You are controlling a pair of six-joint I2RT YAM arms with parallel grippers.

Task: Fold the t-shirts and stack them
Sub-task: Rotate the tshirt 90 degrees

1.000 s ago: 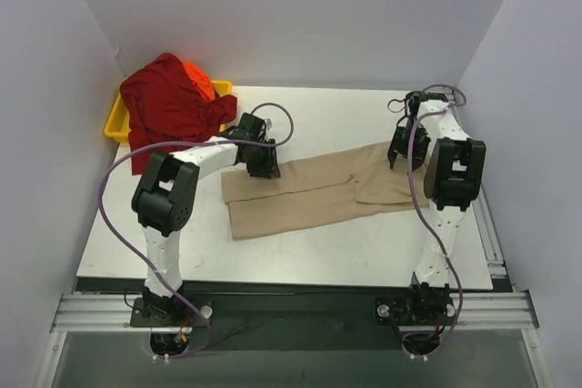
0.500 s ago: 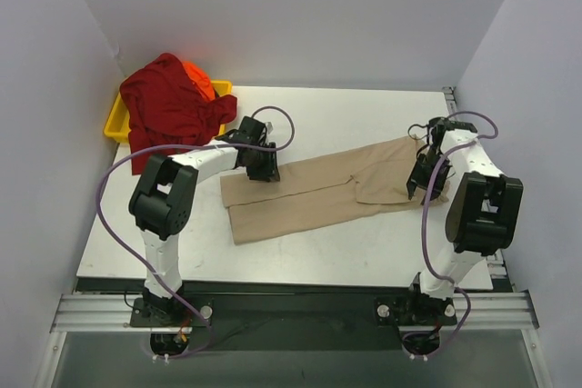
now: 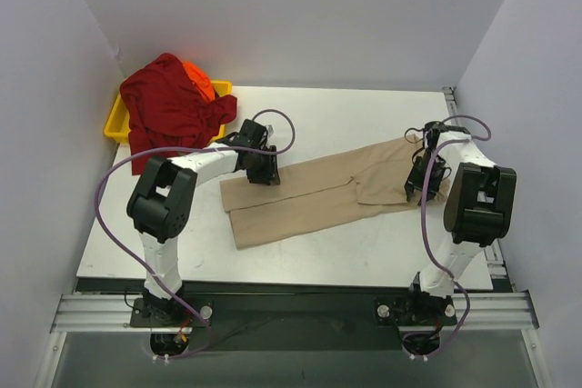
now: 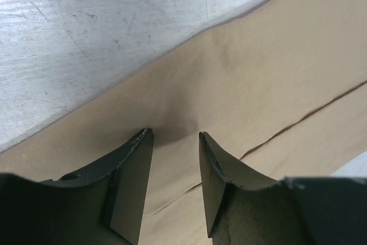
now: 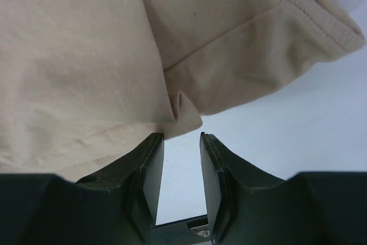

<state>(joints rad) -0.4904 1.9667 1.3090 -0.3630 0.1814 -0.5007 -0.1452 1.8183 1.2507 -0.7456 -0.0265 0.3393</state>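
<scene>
t-shirt [image 3: 318,190] in tan lies flat, folded lengthwise w/ few creases.

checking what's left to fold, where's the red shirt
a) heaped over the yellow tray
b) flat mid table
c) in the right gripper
a, the red shirt lies bunched over the yellow tray at the table's far left corner.

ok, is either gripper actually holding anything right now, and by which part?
Nothing held. The left gripper stands open, tips on the tan t-shirt near its far edge; the right gripper is open at a folded corner, only table between its jaws.
</scene>
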